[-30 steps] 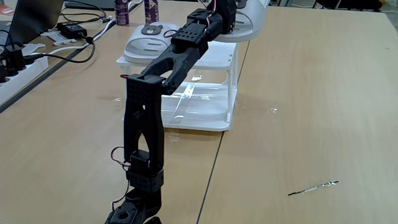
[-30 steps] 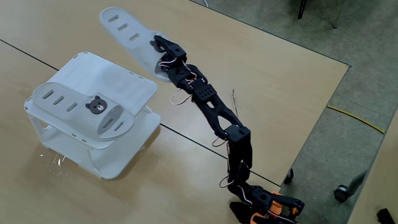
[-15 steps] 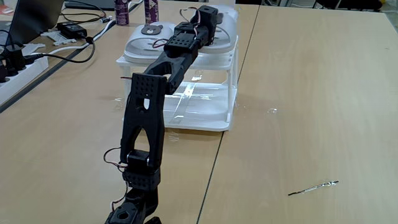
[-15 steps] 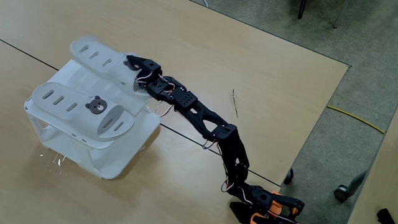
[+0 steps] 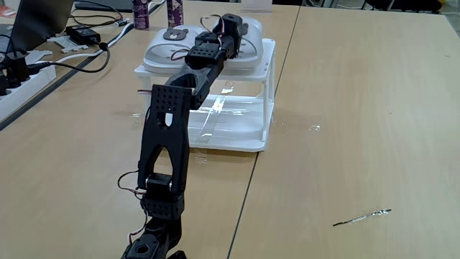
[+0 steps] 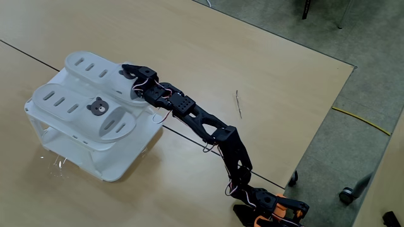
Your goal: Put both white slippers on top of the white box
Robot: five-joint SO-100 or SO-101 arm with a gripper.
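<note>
Both off-white rubber slippers (image 6: 95,94) lie side by side on the white plastic rack (image 6: 95,161). The black jaws (image 6: 129,71) rest on the farther slipper (image 6: 95,65); I cannot tell whether they grip it.

A slim matte-black arm (image 6: 208,126) of boxy, blocky segments, one broad link (image 5: 167,115) perforated with a grid of small holes; thin red and white wires (image 5: 131,180) loop loosely at its joints; its base (image 6: 273,208) shows orange parts.
</note>
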